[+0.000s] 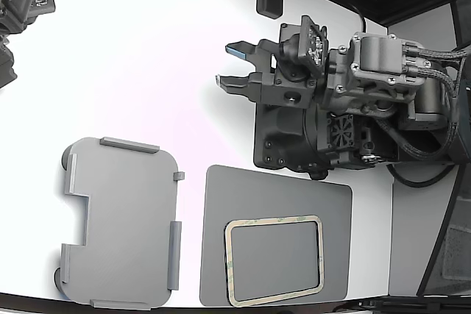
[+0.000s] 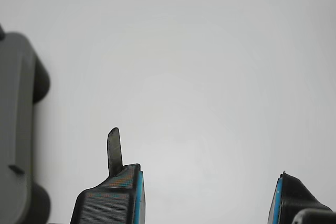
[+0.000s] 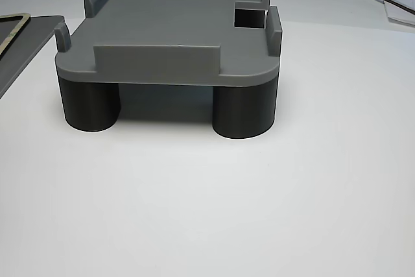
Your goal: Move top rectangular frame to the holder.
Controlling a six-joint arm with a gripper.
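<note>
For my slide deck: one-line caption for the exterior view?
Open black gripper above the white table; beige rectangular frame on dark grey mat, empty light grey holder alongside.

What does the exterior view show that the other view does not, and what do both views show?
Only the exterior view shows the open gripper over bare table and the whole frame lying on the dark mat. Only the other view shows the dark round legs under the holder. Both show the holder, with nothing on it, and the white table.

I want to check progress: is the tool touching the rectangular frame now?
Apart. In the exterior view the open tool hovers over bare white table, while the rectangular frame lies on the dark mat, with clear table showing between them.
</note>
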